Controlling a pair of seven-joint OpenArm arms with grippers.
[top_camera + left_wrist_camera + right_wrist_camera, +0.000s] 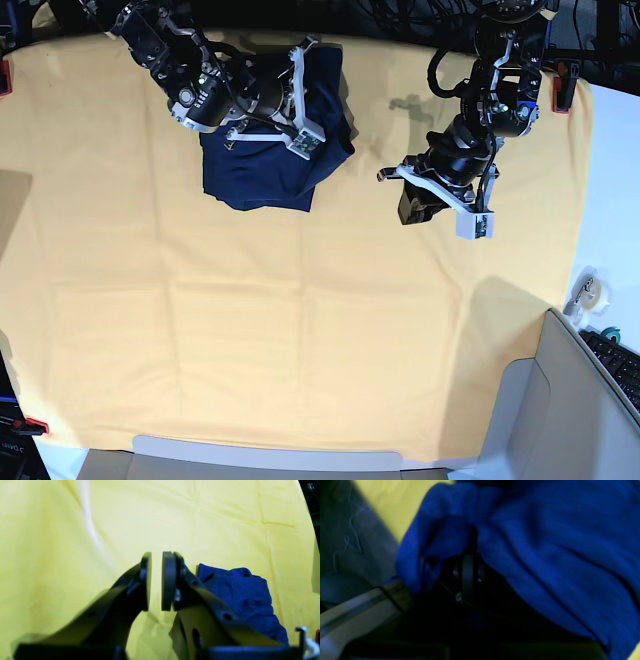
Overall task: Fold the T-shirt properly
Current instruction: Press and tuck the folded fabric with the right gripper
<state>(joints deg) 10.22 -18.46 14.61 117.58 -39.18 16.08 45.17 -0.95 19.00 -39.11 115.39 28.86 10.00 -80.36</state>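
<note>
Now, right gripper clamped on the T-shirt.
Left gripper hovers over yellow cloth, pads slightly apart, holding nothing.

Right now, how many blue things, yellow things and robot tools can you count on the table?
Blue things: 1, the T-shirt, bunched up.
Yellow things: 1, the table cloth spread over the table.
Robot tools: 2, the right tool pinching the shirt and the left tool holding nothing.
Total: 4
</note>
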